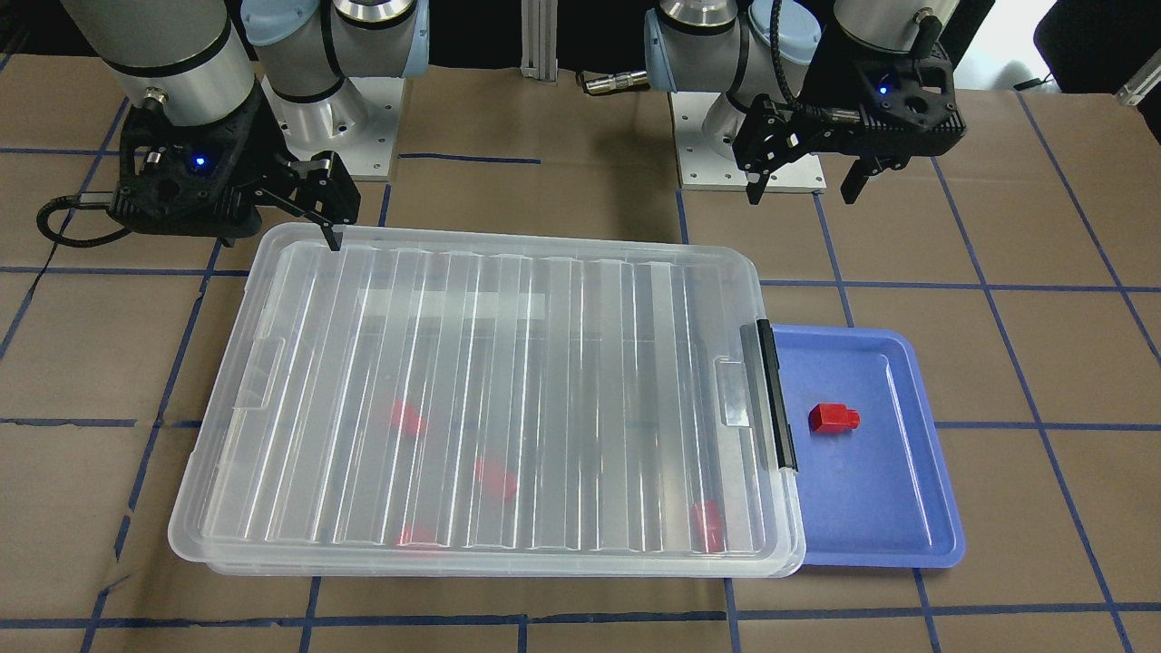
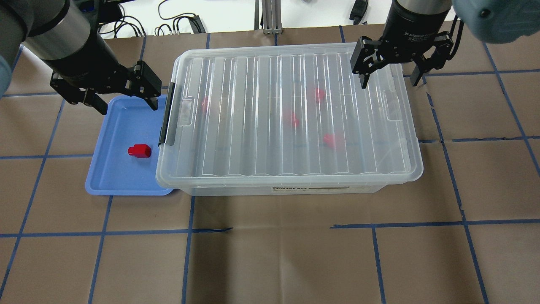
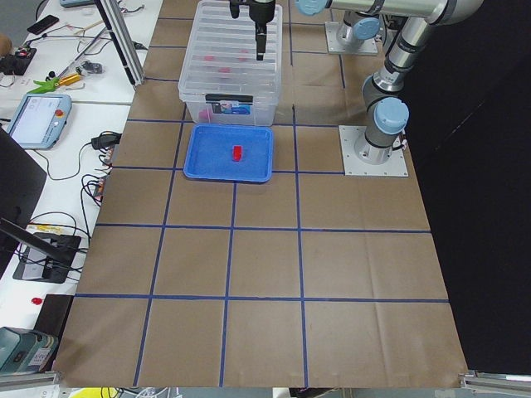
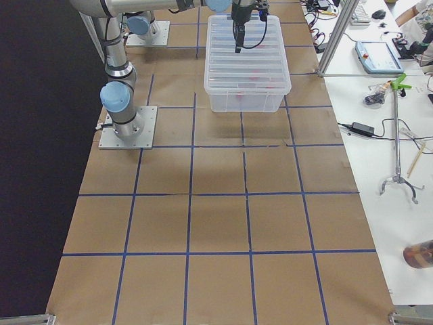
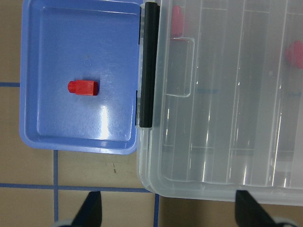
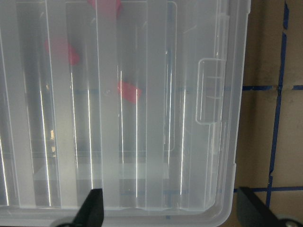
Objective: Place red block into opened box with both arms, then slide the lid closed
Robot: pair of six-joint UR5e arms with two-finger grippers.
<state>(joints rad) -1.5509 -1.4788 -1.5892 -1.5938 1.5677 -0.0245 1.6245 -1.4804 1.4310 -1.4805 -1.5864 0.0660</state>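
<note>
The ridged clear lid [image 1: 490, 381] lies flat over the clear box [image 2: 278, 190] and covers it. Several red blocks show blurred through the lid [image 2: 261, 126]. One more red block [image 1: 833, 417] [image 2: 139, 150] [image 5: 83, 87] lies in the blue tray beside the box's black latch bar [image 1: 778, 399]. My left gripper [image 2: 126, 107] [image 1: 803, 192] hangs open and empty above the robot-side edge of the tray. My right gripper [image 2: 389, 82] [image 1: 281, 238] hangs open and empty over the opposite end of the lid [image 6: 142, 118], on the robot's side.
The blue tray [image 1: 871, 508] [image 2: 118, 177] sits tight against the latch end of the box, partly under the lid's rim. Brown paper with blue tape lines covers the table [image 2: 270, 253]. Both arm bases [image 1: 753, 136] stand behind the box.
</note>
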